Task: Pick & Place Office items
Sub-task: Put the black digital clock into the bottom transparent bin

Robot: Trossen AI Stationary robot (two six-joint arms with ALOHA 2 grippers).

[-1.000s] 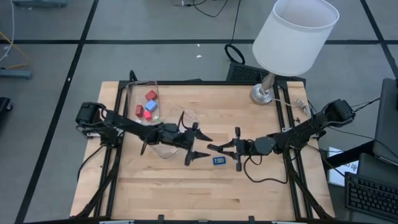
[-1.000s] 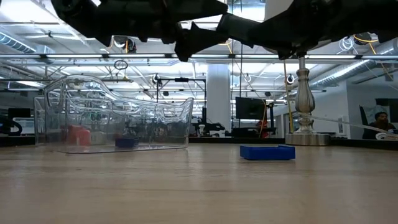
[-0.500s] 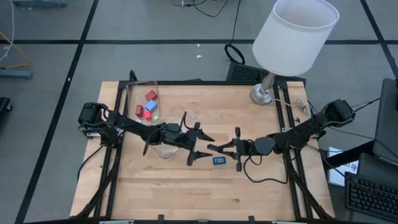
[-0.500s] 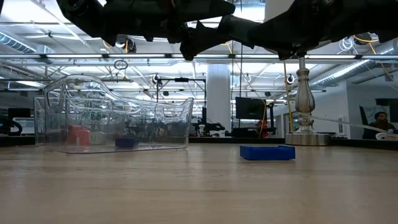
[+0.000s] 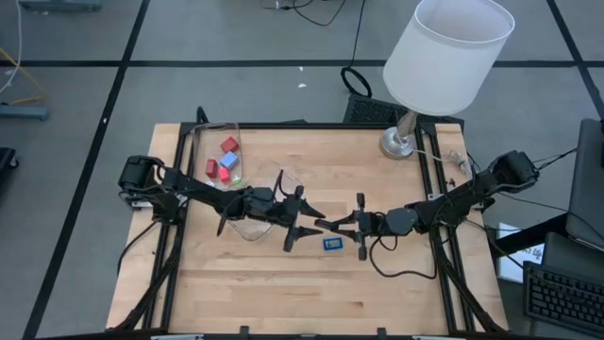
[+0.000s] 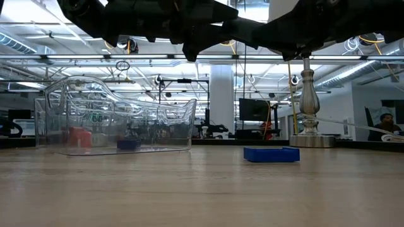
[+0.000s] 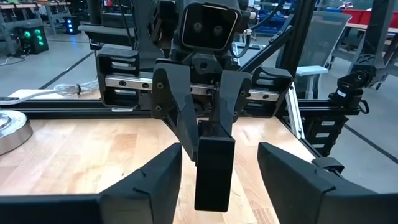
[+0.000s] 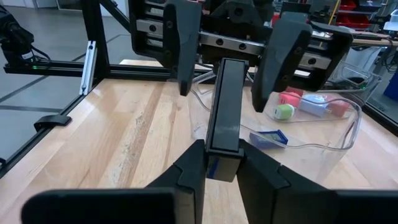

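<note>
mid-air handover over the worktop (image 5: 236, 274): my right gripper (image 8: 222, 163) pinches the black rectangle (image 8: 224, 106), left gripper (image 7: 214, 177) half-wide straddling it w/o contact, next: left clamps, right lets go.

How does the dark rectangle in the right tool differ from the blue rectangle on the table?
Colour: the dark rectangle is black; the blue rectangle is blue.
Support: the dark rectangle is in the air, clamped at one end by the right tool; the blue rectangle lies flat on the table, untouched.
Company: the left tool stands open on either side of the dark rectangle; nothing flanks the blue one.
Shared: both are flat and outside the clear container.
</note>
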